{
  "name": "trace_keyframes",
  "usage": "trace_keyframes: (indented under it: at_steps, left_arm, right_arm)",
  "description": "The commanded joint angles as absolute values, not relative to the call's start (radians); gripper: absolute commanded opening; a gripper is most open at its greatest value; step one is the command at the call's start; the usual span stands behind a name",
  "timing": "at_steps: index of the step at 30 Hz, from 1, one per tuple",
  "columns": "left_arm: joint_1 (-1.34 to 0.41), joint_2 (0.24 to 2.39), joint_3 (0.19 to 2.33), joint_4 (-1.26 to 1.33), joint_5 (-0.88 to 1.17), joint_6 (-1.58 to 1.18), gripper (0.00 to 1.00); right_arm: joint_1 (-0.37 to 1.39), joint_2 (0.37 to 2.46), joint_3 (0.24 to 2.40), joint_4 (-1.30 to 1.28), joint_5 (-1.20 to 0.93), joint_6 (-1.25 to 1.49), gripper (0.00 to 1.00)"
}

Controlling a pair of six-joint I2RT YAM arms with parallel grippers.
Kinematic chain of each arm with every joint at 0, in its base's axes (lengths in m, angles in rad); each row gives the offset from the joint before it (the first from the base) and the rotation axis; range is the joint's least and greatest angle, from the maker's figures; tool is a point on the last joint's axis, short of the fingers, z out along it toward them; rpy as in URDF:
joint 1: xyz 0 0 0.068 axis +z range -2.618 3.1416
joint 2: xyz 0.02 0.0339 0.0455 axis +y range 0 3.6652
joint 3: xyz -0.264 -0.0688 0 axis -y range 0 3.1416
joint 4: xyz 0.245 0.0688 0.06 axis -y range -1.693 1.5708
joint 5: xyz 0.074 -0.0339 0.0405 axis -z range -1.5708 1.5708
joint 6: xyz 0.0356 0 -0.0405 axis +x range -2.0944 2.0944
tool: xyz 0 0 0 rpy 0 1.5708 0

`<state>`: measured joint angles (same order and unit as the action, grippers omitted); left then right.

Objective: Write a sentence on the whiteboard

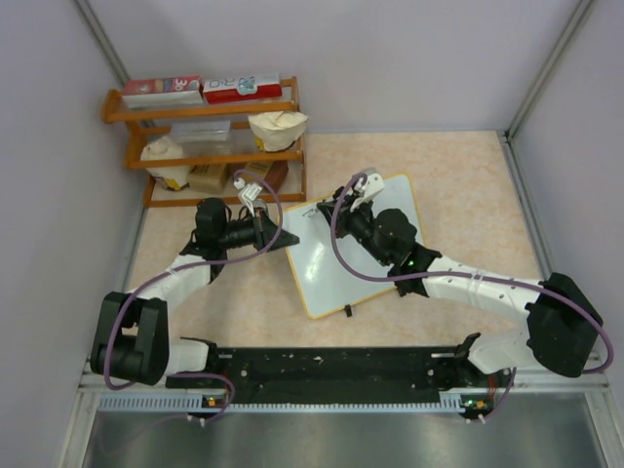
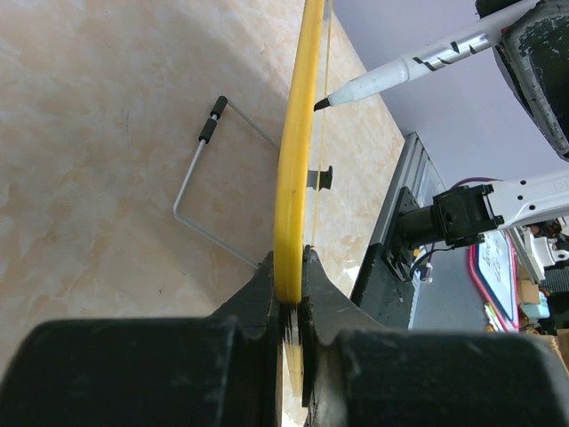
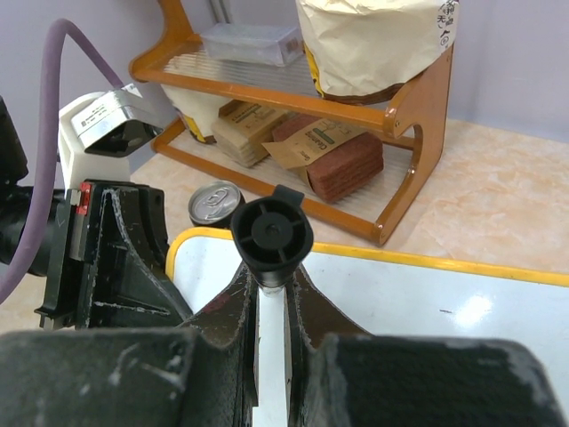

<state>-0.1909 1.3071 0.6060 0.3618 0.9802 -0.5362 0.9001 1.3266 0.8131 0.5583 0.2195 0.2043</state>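
On the left, reaches forward with elbow bent, left gripper pinched tight on the yellow left edge of the whiteboard. On the right, stretches in over the board, right gripper clamped round a marker. Only from the left wrist: marker tip at the board's face, wire stand behind it. From the right wrist: shelf and can beyond the fingers.

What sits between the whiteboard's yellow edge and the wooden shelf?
A silver-topped drink can stands there, just beyond the corner of the whiteboard and in front of the bottom tier of the shelf. The right wrist view shows it.
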Motion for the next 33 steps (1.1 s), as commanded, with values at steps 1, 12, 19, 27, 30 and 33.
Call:
trace_keyframes:
  at_steps: [1,12,19,27,30,33]
  left_arm:
    - [-0.196,1.321,0.594,0.348,0.954,-0.403,0.0]
    - [-0.196,1.324,0.592,0.348,0.954,-0.4,0.0]
    - [-0.196,1.327,0.592,0.35,0.954,-0.4,0.0]
    - [-0.196,1.328,0.589,0.364,0.956,-0.41,0.0]
    - [-0.196,1.328,0.584,0.365,0.957,-0.41,0.0]
    - [-0.196,1.324,0.581,0.365,0.957,-0.41,0.0]
  right_arm:
    - [0.902,1.299,0.838,0.614,0.239,0.202,0.0]
    - [0.902,1.312,0.868,0.617,0.235,0.196,0.0]
    - [0.902,1.308,0.873,0.635,0.213,0.201,0.0]
    - [0.902,1.339,0.865,0.62,0.252,0.209,0.0]
    - [0.902,1.344,0.858,0.612,0.259,0.209,0.0]
    - [0.902,1.347,0.851,0.595,0.264,0.212,0.0]
